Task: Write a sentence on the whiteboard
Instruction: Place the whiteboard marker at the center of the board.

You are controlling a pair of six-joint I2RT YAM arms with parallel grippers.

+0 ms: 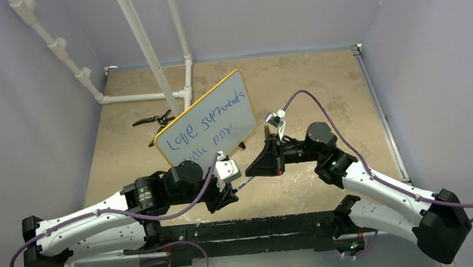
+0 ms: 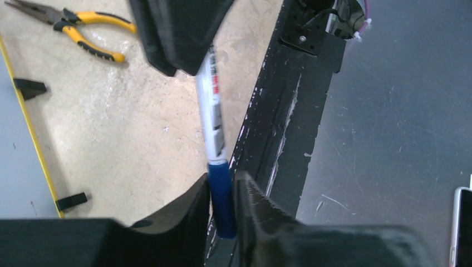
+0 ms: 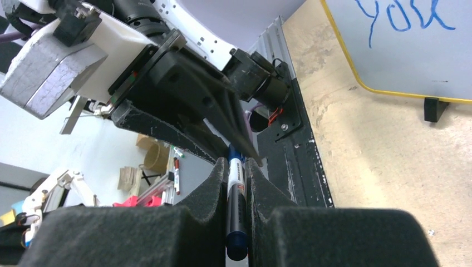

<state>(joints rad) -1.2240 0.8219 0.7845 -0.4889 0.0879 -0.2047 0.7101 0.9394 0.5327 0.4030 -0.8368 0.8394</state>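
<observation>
The sentence is standing in blue, two lines, on the whiteboard, which is sitting face up on the surface at 11 o'clock from both tools. The writing is looking finished; probably only capping is remaining. The left tool is pinching the blue end of the marker, and the right tool is pinching its barrel. Pliers are lying at the board's 9 o'clock.

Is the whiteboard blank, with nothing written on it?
No, the whiteboard has blue handwritten words running across it in two lines in the top view.
</observation>
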